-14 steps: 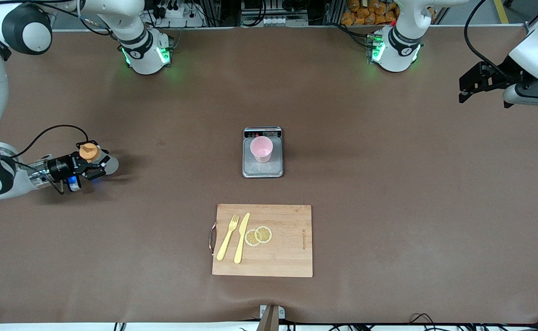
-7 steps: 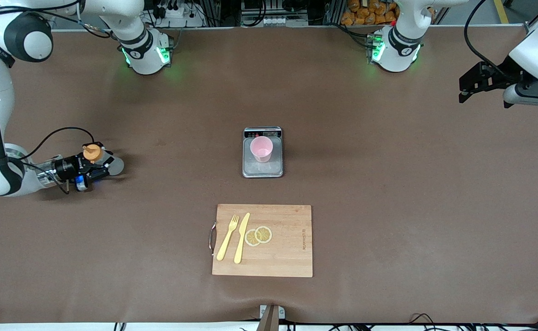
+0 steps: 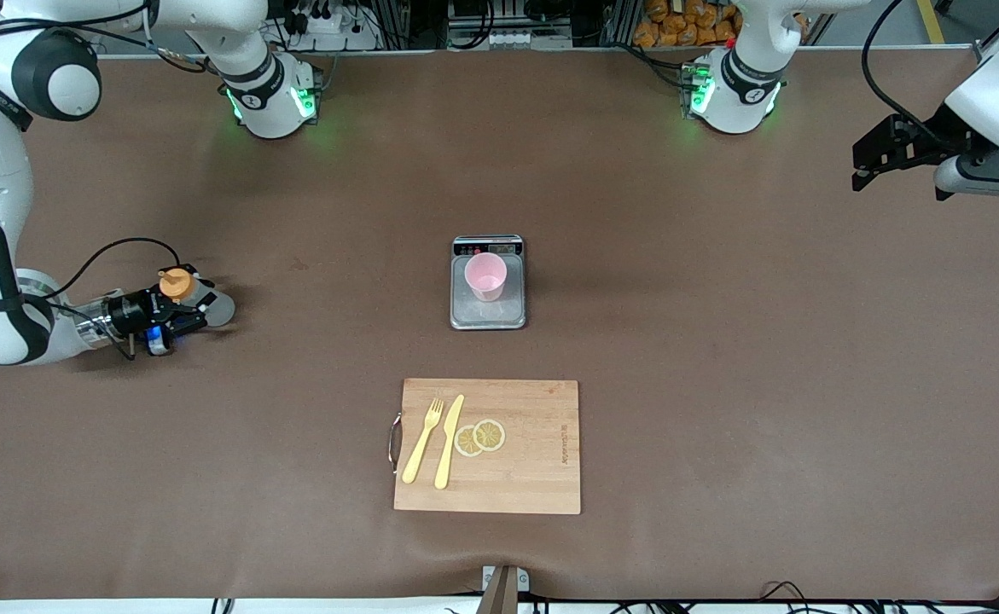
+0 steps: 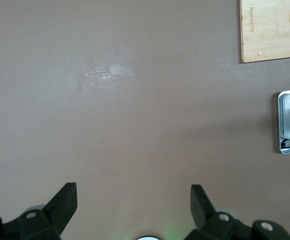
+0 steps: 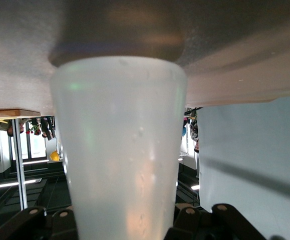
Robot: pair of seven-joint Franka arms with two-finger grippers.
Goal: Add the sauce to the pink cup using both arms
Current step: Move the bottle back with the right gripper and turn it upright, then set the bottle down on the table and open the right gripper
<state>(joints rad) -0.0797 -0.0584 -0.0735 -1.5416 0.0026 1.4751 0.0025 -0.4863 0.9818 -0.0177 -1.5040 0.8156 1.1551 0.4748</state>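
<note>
I see the sauce [image 3: 179, 286] between my right gripper's [image 3: 185, 300] fingers, clamped; left gripper [image 3: 868, 162] waits spread, holding nothing.

I see the frosted sauce bottle [image 5: 119, 150] filling my view, its base on the table [image 5: 245, 45], black fingers [image 5: 195, 225] beside it.

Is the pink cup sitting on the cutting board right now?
No, the pink cup stands on the scale, farther from the front camera than the cutting board.
</note>
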